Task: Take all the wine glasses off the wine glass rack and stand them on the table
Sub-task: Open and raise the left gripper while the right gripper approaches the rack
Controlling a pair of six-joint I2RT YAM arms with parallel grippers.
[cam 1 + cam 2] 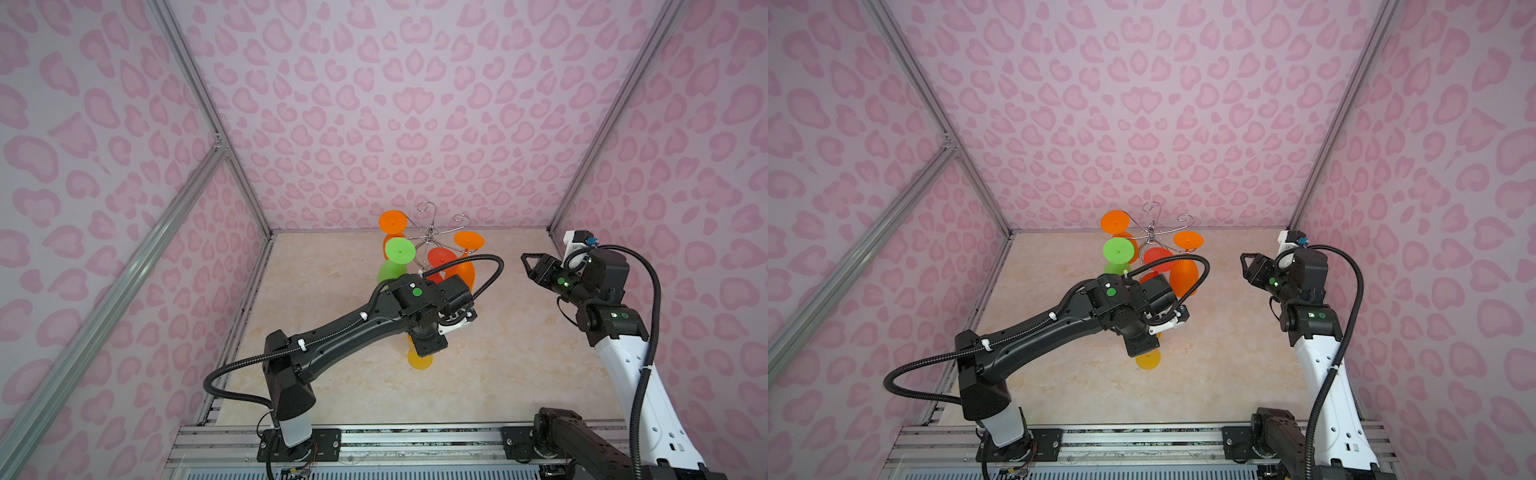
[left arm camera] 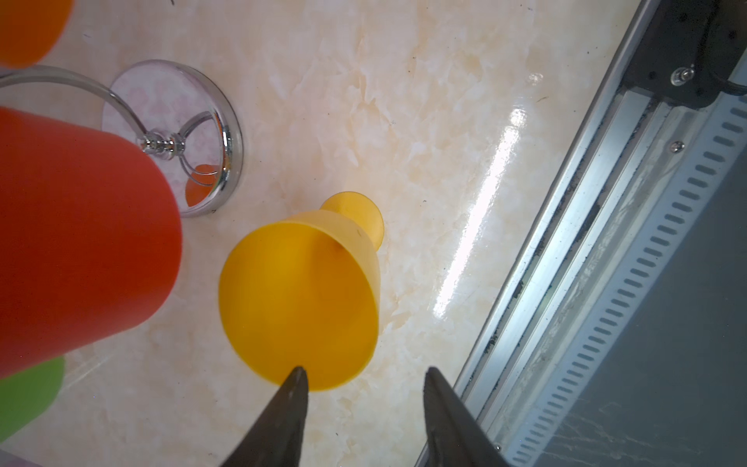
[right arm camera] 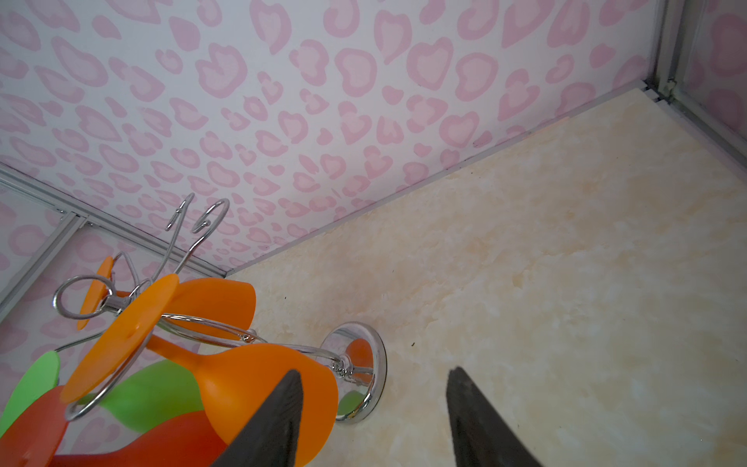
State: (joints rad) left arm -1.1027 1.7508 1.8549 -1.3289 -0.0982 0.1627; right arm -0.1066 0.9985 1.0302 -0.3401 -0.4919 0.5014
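Yellow wine glass (image 2: 299, 291) sits on the table (image 2: 444, 161) (near the base of the wine glass rack (image 1: 432, 237), off its arms). At its rim hovers the left gripper (image 2: 364, 376), jaws parted and empty; the right gripper (image 1: 526, 261) hangs beside the rack, jaws also apart, empty.

Pink-blotched walls (image 1: 374, 104) close in left, far and right — silver frame bars (image 1: 200, 83) run up the corners. The floor (image 1: 316, 274) is glossy cream marble; a metal rail (image 1: 415, 442) crosses the near edge.

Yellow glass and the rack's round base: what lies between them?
Only bare tabletop separates yellow glass from rack base, as the left wrist view shows.
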